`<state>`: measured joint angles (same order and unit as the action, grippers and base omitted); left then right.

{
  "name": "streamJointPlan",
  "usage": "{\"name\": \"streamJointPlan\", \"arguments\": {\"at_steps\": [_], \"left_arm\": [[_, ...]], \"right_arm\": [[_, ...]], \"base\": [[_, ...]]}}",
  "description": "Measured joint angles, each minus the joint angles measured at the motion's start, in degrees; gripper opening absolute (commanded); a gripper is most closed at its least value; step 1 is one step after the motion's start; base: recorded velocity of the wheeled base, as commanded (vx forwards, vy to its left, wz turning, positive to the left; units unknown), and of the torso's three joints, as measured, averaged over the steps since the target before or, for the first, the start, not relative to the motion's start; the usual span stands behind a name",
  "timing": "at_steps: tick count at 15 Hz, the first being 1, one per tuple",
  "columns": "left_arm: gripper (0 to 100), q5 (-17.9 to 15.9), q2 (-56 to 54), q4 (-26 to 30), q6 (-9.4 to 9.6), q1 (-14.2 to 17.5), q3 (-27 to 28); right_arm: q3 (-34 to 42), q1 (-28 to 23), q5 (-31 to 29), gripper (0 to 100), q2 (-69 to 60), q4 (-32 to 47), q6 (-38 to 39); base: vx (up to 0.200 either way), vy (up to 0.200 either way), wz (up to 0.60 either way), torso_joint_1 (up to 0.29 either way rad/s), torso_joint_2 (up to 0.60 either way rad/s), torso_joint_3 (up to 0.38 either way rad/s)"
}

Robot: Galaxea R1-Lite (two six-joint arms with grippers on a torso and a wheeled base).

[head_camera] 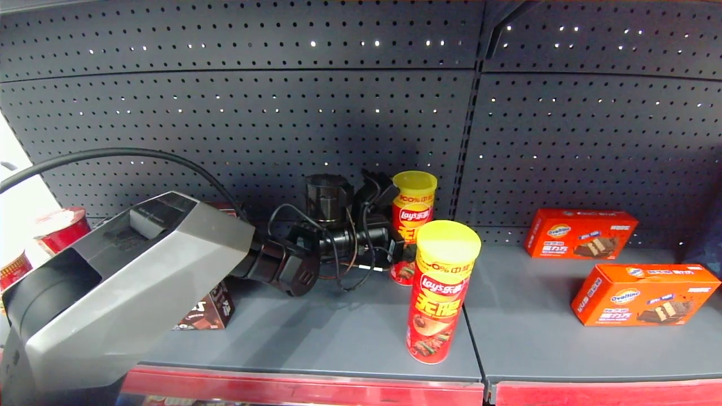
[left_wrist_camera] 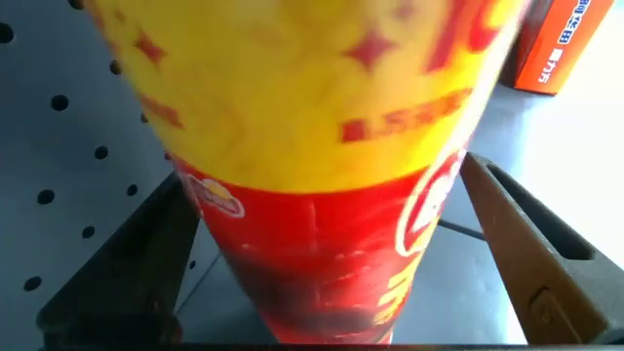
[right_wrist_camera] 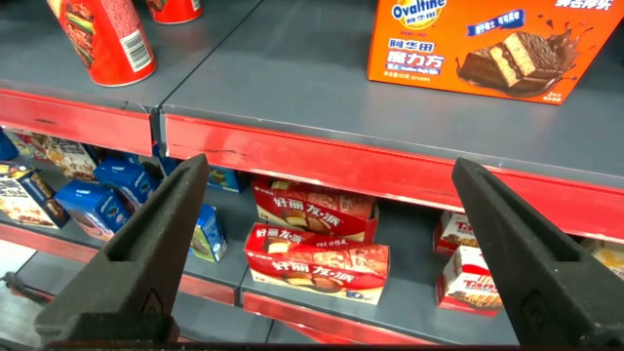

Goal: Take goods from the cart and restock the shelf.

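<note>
Left pincer (left_wrist_camera: 324, 175) is open at rear chip can (head_camera: 414, 194) on shelf (head_camera: 338, 332).

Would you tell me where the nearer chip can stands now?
In the head view the nearer chip can stands upright mid-shelf by the red front edge, just before the second can, orange boxes to its right.

The shelf (head_camera: 338, 332) is smooth, matt grey painted metal; its back panel (head_camera: 225, 124) is perforated sheet, equally dull. The front chip can (head_camera: 440, 293) and rear chip can (head_camera: 414, 208) at twelve o'clock wear glossy printed wrap under yellow plastic lids. At three o'clock the orange boxes (head_camera: 643, 296) are glossy card.
</note>
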<state>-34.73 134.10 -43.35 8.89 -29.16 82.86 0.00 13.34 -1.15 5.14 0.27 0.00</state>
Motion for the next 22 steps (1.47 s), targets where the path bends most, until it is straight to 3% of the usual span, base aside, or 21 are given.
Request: {"name": "streamJointPlan", "arguments": {"at_steps": [3, 6, 10, 15, 18, 19, 22], "left_arm": [[100, -0.05, -1.88, 0.00, 0.02, 0.91, -1.85], [100, -0.16, -7.11, 0.00, 0.04, 2.54, -8.06], [100, 1.97, -17.09, -0.11, -3.83, 4.96, -15.34], [100, 13.56, -31.65, 0.82, -6.22, 8.33, -21.46], [100, 27.27, -41.11, 4.71, -6.22, 10.47, -24.21], [100, 29.70, -44.54, 6.16, -6.18, 11.36, -25.34], [100, 31.98, -55.76, 9.78, -6.07, 16.18, -31.68]], "right_arm": [[0.00, 0.00, 0.02, 100, 0.00, 0.00, 0.00], [0.00, 0.00, 0.02, 100, 0.02, 0.00, 0.00], [0.00, 0.00, 0.02, 100, 0.02, 0.00, 0.00], [0.00, 0.00, 0.02, 100, 0.04, 0.00, 0.00], [0.00, 0.00, 0.02, 100, 0.02, 0.00, 0.00], [0.00, 0.00, 0.00, 100, 0.02, -0.02, 0.00], [0.00, 0.00, 0.00, 100, 0.04, 0.00, 0.00]], "base": [[0.000, 0.000, 0.00, 0.000, 0.00, 0.000], [0.000, 0.000, 0.00, 0.000, 0.00, 0.000], [0.000, 0.000, 0.00, 0.000, 0.00, 0.000], [0.000, 0.000, 0.00, 0.000, 0.00, 0.000], [0.000, 0.000, 0.00, 0.000, 0.00, 0.000], [0.000, 0.000, 0.00, 0.000, 0.00, 0.000], [0.000, 0.000, 0.00, 0.000, 0.00, 0.000]]}}
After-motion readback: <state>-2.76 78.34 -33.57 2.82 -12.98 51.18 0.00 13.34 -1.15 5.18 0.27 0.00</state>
